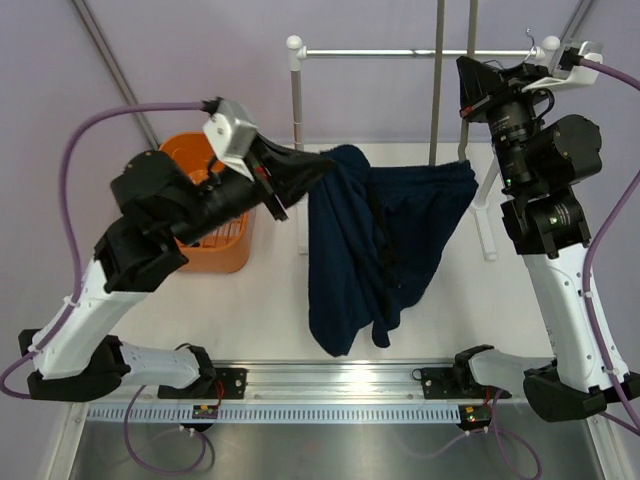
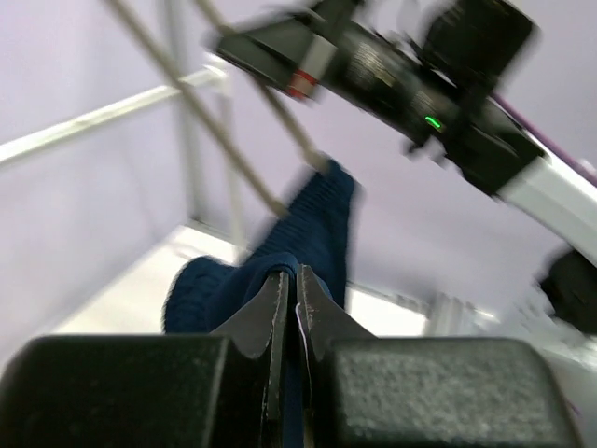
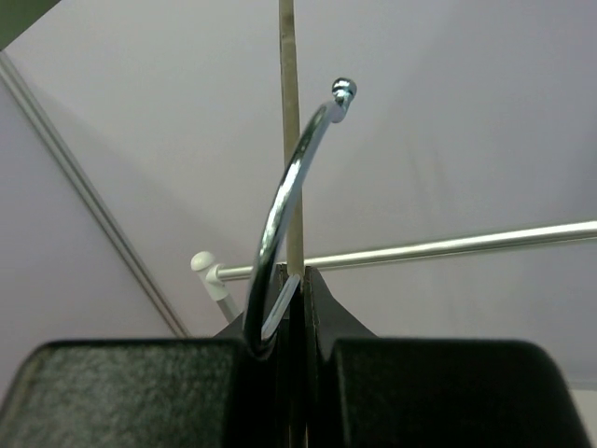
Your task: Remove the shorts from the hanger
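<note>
White table [image 1: 270, 325], left end effector [image 2: 291, 278] clamped on hanging shorts [image 1: 360, 250], right end effector [image 3: 297, 276] seemingly pinching hanger [image 3: 283, 191]

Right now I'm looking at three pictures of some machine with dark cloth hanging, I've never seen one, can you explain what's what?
These are two robot arms bolted to a white table. The wide picture looks down from above; the other two come from cameras on each wrist, looking along its fingers. The left gripper is pinched shut on navy shorts, which hang down between the arms. The right gripper is clamped on the hanger's beige bar, beside the hook. An orange basket stands on the table, and a silver rail at the back.
</note>
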You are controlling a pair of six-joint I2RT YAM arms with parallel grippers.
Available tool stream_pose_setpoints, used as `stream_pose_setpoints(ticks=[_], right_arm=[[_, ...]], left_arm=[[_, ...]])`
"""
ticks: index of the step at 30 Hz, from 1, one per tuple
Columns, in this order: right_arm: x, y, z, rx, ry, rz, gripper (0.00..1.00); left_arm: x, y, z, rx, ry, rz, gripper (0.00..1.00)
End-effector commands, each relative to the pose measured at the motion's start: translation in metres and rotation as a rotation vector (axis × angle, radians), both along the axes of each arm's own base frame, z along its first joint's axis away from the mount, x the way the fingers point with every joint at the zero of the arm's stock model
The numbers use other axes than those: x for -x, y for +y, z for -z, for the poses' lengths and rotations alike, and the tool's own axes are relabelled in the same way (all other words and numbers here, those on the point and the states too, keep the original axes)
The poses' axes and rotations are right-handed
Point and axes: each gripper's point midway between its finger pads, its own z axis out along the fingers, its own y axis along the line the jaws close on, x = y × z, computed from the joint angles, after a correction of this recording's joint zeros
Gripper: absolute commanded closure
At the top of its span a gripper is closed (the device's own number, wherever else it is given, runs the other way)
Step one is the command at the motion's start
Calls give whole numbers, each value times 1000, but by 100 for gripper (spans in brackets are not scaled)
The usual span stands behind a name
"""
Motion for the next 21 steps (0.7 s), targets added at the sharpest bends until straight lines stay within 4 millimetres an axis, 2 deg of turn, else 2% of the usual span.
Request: stream_pose_setpoints(ticks=[1,4,6,8,9,11,13,14,15,17,18,19,21], right_arm=[[10,-21,-27,-73,-58,86,100],[18,-33,-48,-163,-119,118,100],[18,-42,-50,-199,-114,156,100],[19,-40,-55,-187,-118,147,100],[9,-33,-43,-149,-64,133,100],[4,-27,-37,-128,-41,117,100],[1,-24,-28,-110,-22,107,100],[0,-21,-23,-95,-6,94,100],[-2,-18,-18,-85,7,86,100],[-3,-12,-10,-70,25,60,100],[-7,-9,1,-61,47,51,100],[-8,-8,5,-56,57,46,100],[-12,-1,20,-28,92,21,100]], left_arm=[[-31,40,-31,43,-26,-243,100],[-45,48,-31,36,-12,-329,100],[-53,57,-36,48,-22,-396,100],[-63,73,-48,72,-61,-493,100],[-66,83,-64,106,-119,-540,100],[-77,102,-85,143,-153,-659,100],[-80,125,-115,186,-220,-763,100],[-86,124,-117,144,-278,-804,100],[-84,133,-135,213,-319,-842,100],[-87,144,-152,247,-405,-920,100],[-89,149,-159,260,-418,-949,100],[-87,166,-173,300,-443,-996,100],[-93,173,-185,338,-514,-1078,100]])
